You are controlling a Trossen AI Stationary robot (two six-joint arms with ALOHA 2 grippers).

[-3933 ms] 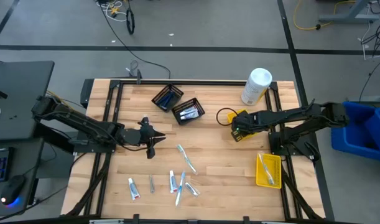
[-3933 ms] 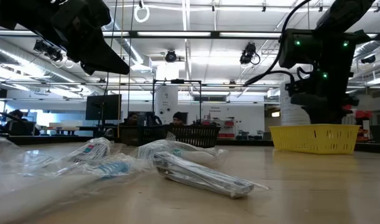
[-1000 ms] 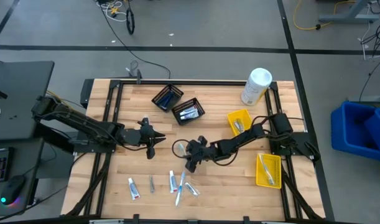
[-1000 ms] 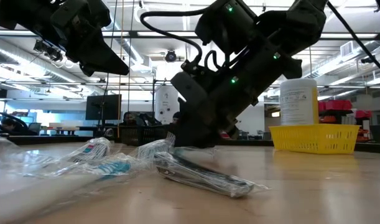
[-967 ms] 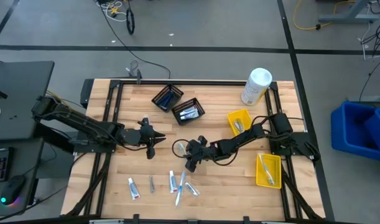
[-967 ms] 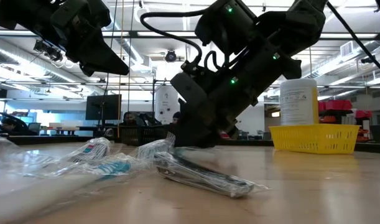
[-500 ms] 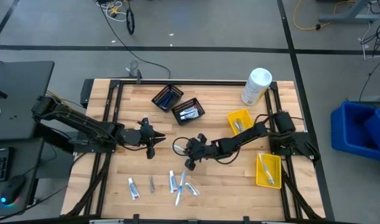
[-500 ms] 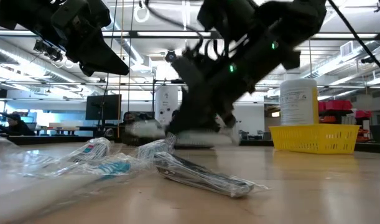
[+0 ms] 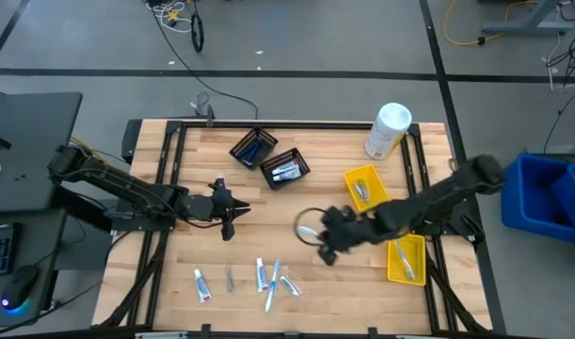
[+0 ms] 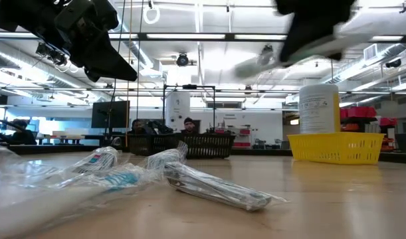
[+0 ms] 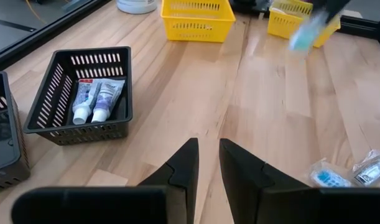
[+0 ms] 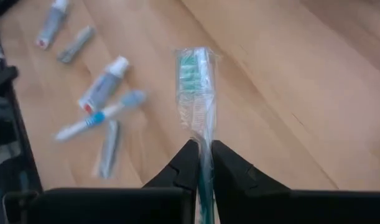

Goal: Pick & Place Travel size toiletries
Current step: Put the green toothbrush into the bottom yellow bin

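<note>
Wooden tabletop (image 9: pixel 296 273) has the right pincer (image 12: pixel 201 163) up over its 3 o'clock side, squeezing a wrapped toothbrush (image 12: pixel 196 93) by its thin end, so the slippery wrap could slide out and drop.

Bright ceiling lights, moving arm perhaps blurred

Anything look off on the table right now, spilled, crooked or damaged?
Nothing stands out. The right gripper is shut on a wrapped toothbrush above the table, and the left gripper hovers idle. The remaining toiletries lie loose near the front edge, unsorted.
</note>
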